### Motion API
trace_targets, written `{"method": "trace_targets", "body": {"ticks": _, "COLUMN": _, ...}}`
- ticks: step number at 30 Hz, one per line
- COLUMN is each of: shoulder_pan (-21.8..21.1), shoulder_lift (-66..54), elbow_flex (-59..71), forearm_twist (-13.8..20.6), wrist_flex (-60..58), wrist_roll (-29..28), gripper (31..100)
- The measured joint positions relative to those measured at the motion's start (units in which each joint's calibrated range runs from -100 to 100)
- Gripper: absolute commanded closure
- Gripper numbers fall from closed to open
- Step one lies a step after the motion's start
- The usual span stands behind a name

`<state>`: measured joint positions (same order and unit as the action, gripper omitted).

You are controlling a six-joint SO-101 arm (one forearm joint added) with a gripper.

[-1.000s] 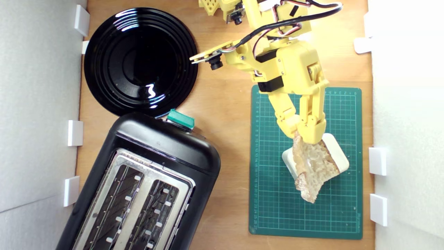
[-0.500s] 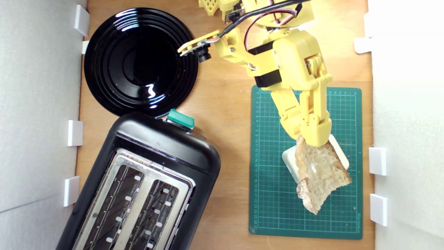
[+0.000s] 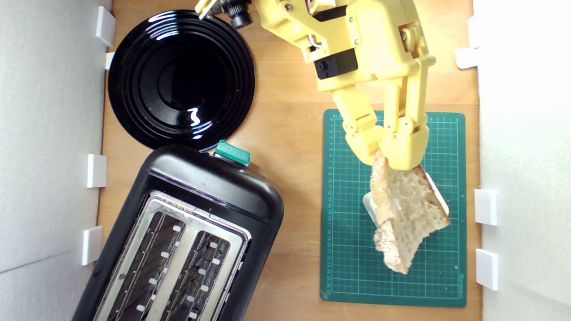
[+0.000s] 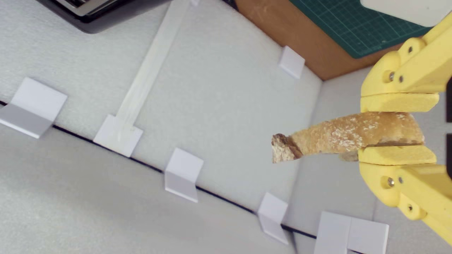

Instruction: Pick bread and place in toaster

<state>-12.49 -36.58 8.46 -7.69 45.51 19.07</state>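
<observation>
Yellow plastic gripper (image 3: 382, 158) clamped on small holey rustic bread slice (image 3: 406, 211) w/ tan crust, above green gridded cutting mat (image 3: 348, 267). Black two-slot toaster (image 3: 209, 191) well apart.

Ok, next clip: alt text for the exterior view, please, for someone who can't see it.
Top-down view: a yellow end effector grips one end of a slice of bread above a green cutting mat. A black two-slot toaster sits at the exterior view's lower left, a glossy black plate above it, all on a wooden table.
</observation>
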Motion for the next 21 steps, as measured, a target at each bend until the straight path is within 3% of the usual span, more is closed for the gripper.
{"method": "trace_targets", "body": {"ticks": 8, "shoulder_pan": 5.77, "shoulder_lift": -0.08, "elbow_flex": -1.76, "forearm_twist": 0.09, "wrist_flex": 1.19, "wrist_roll": 6.88, "gripper": 74.8}}
{"method": "trace_targets", "body": {"ticks": 11, "shoulder_pan": 8.33, "shoulder_lift": -0.59, "elbow_flex": -1.76, "forearm_twist": 2.75, "wrist_flex": 1.19, "wrist_roll": 8.28, "gripper": 74.8}}
{"method": "trace_targets", "body": {"ticks": 17, "shoulder_pan": 8.42, "shoulder_lift": -0.67, "elbow_flex": -3.88, "forearm_twist": 9.68, "wrist_flex": 2.37, "wrist_roll": 10.71, "gripper": 74.8}}
{"method": "trace_targets", "body": {"ticks": 21, "shoulder_pan": 12.27, "shoulder_lift": -0.67, "elbow_flex": -8.23, "forearm_twist": 10.40, "wrist_flex": 6.61, "wrist_roll": 13.09, "gripper": 74.8}}
